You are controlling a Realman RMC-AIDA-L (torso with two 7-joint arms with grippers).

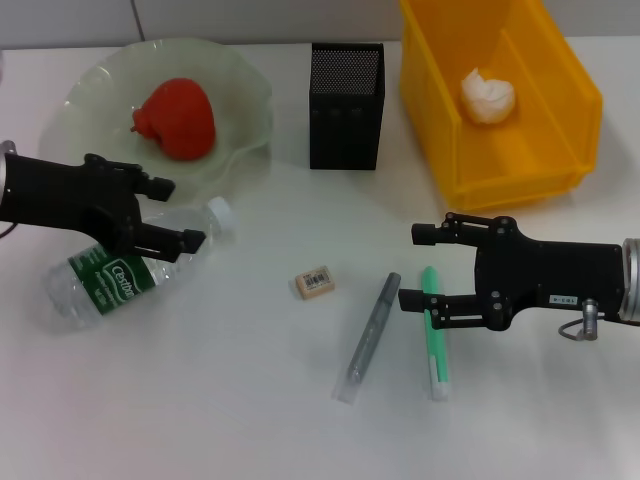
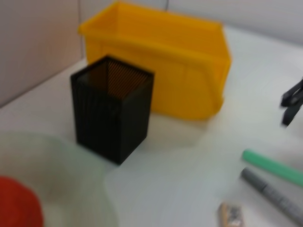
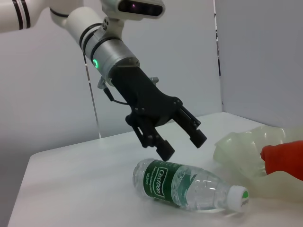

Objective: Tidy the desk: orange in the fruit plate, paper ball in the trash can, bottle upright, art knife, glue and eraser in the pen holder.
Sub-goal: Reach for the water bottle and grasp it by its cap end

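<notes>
Bottle lies on its side on the desk's left, white cap toward two o'clock and base toward eight, just below the fruit plate. Left gripper hovers directly above its shoulder, jaws spread wide and empty, flanking the neck end. Right gripper, well apart at three o'clock, hangs open and empty over the green glue stick.

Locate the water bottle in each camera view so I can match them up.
Head view: bottle lies on its side at lower left, under the left tool.
Left wrist view: not in it.
Right wrist view: bottle lies at centre bottom, below that tool.
Shared landmark: green fruit plate.
</notes>
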